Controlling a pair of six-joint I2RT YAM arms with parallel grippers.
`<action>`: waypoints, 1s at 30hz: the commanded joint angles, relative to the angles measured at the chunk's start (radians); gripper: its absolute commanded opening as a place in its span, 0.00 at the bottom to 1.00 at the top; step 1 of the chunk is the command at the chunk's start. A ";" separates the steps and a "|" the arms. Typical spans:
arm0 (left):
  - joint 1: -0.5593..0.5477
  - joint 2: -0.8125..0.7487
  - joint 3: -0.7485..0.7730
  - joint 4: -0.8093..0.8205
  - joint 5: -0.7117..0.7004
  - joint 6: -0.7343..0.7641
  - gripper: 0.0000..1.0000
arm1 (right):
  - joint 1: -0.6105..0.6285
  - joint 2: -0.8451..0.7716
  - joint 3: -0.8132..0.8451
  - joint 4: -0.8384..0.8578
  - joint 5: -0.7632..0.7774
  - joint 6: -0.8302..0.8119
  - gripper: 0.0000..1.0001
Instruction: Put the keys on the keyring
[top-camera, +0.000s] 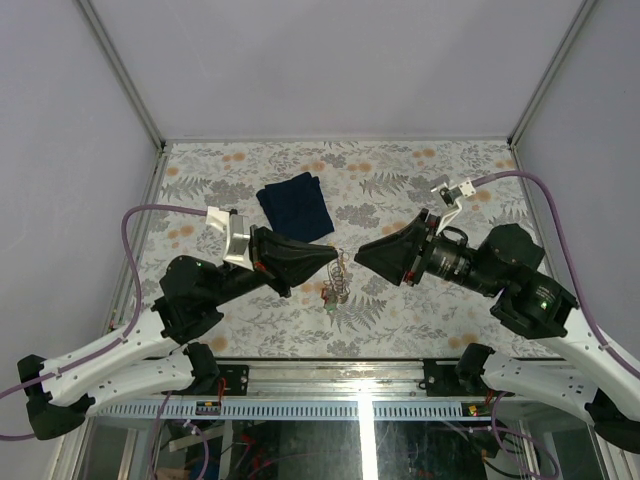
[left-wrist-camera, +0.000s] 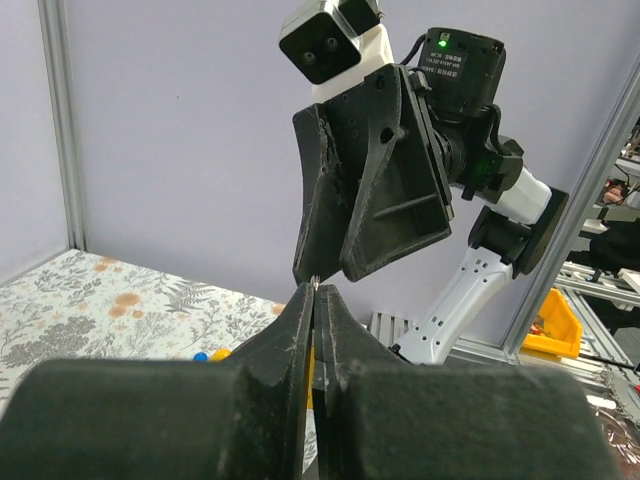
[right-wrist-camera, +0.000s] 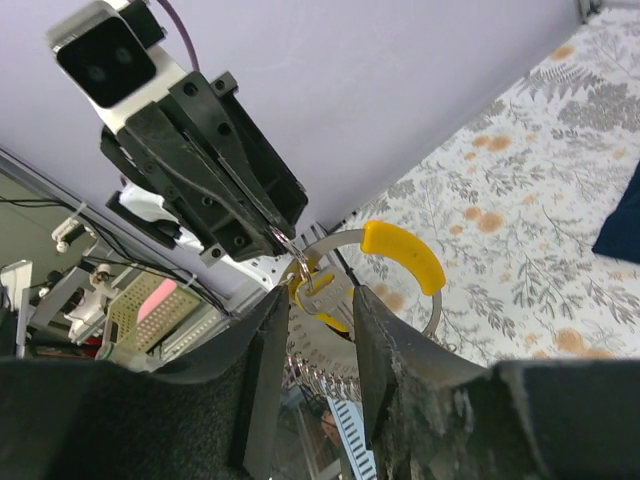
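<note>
My two grippers meet tip to tip above the middle of the table. The left gripper (top-camera: 333, 258) (left-wrist-camera: 316, 290) is shut on thin silvery wire at its tip, the keyring (right-wrist-camera: 340, 237), a grey ring with a yellow sleeve (right-wrist-camera: 405, 255). A silver key with a yellow tag (right-wrist-camera: 330, 290) hangs from a small ring at those tips. It sits just ahead of the fingers of my right gripper (top-camera: 357, 255) (right-wrist-camera: 322, 292), whose jaws stand apart. More keys (top-camera: 337, 285) dangle below the ring. Blue and yellow tags (left-wrist-camera: 210, 354) peek past the left fingers.
A dark navy folded cloth (top-camera: 295, 205) lies on the floral table behind the grippers. A coiled metal spring (right-wrist-camera: 325, 375) hangs under the key. Grey walls and metal frame posts close in the table on three sides.
</note>
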 joint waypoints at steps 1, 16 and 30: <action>-0.008 -0.007 0.005 0.120 -0.011 -0.014 0.00 | 0.005 -0.012 -0.010 0.138 0.000 0.036 0.39; -0.008 0.003 0.008 0.122 0.008 -0.016 0.00 | 0.004 0.032 -0.017 0.169 -0.083 0.055 0.31; -0.007 0.001 0.003 0.124 0.009 -0.012 0.00 | 0.005 0.019 -0.012 0.155 -0.058 0.057 0.00</action>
